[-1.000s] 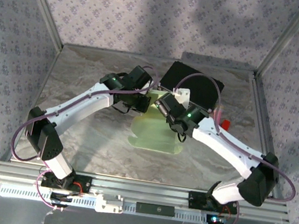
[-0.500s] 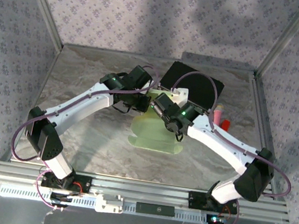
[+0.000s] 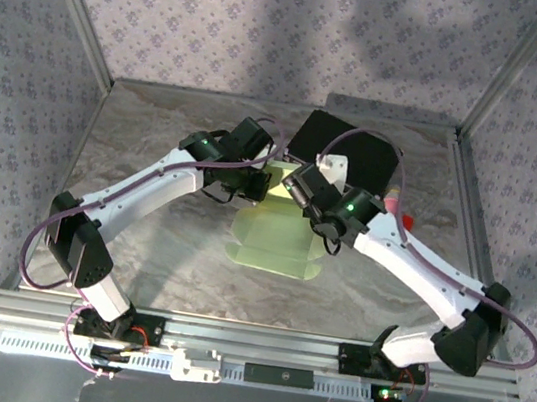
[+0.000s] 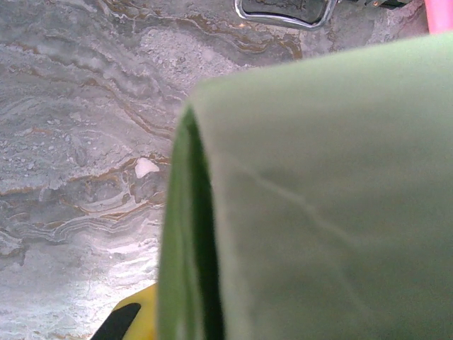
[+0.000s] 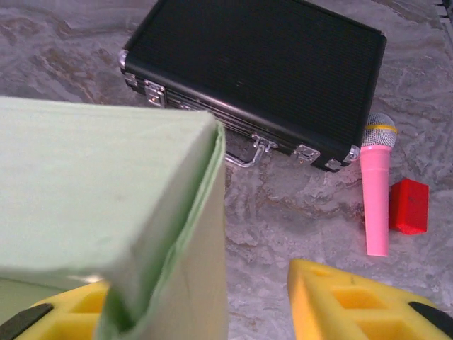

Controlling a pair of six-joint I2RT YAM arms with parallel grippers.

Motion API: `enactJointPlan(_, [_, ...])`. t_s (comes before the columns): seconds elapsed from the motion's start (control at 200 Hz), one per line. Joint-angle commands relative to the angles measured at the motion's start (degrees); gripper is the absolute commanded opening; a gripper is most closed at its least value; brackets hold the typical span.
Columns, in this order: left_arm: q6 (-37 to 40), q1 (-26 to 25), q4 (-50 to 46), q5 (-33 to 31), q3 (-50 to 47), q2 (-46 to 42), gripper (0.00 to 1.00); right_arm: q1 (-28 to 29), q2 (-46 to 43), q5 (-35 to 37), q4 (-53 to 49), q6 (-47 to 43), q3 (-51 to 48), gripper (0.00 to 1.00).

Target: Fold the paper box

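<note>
The paper box (image 3: 278, 238) is pale green card, partly folded and standing up at the middle of the table. My left gripper (image 3: 262, 182) is shut on its upper left edge. In the left wrist view the card (image 4: 318, 198) is very close, with one yellow finger (image 4: 131, 320) beside its folded edge. My right gripper (image 3: 303, 186) is at the box's upper right. In the right wrist view its yellow fingers (image 5: 361, 304) stand apart, open. The box's corner (image 5: 92, 198) sits next to the left finger, free of the right one.
A black case (image 3: 351, 158) with metal latches lies just behind the box, also seen as the black case (image 5: 255, 78) in the right wrist view. A pink microphone (image 5: 375, 205) and a small red block (image 5: 409, 205) lie to its right. Metal frame posts border the table.
My right gripper has opened, letting go of the card, and has shifted a little to the right. The left arm has stayed put, and the box's near end has swung slightly to the left.
</note>
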Motion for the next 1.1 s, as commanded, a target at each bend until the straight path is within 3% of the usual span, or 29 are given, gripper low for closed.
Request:
enactJointPlan(0.0, [-0.1, -0.1, 0.6, 1.2, 0.2, -0.6, 0.0, -0.1, -0.8, 0.2, -0.8, -1.1, 2.0, 0.5])
enactJointPlan(0.11, [-0.2, -0.1, 0.6, 1.2, 0.2, -0.7, 0.0, -0.6, 0.5, 0.2, -0.9, -1.3, 2.5, 0.5])
enactJointPlan(0.24, [-0.2, -0.2, 0.5, 1.2, 0.3, -0.5, 0.0, -0.7, 3.2, 0.7, -1.5, -0.7, 3.1, 0.42])
enactJointPlan(0.355, [-0.2, -0.3, 0.7, 1.2, 0.0, -0.8, 0.0, -0.7, 5.3, 1.8, -1.7, 0.3, 3.6, 0.29])
enactJointPlan(0.505, [-0.4, -0.4, 1.5, 0.2, -1.0, -1.7, 0.0, -0.2, 6.2, 3.8, -2.9, 2.5, 4.8, 0.0])
enactJointPlan(0.68, [-0.5, -0.8, 5.4, -0.5, -3.4, -3.8, 0.0, 0.1, 5.9, 3.4, -3.8, 4.4, 4.6, 0.0])
enactJointPlan(0.89, [-0.4, -1.4, 8.6, -1.4, -5.7, -7.5, 0.31, -0.6, 4.8, 2.3, -4.8, 5.7, 3.9, 0.0])
enactJointPlan(1.094, [0.5, -1.7, 9.8, -5.1, -8.5, -11.8, 0.41, -1.6, 4.8, 1.1, -5.6, 6.4, 4.4, 0.0])
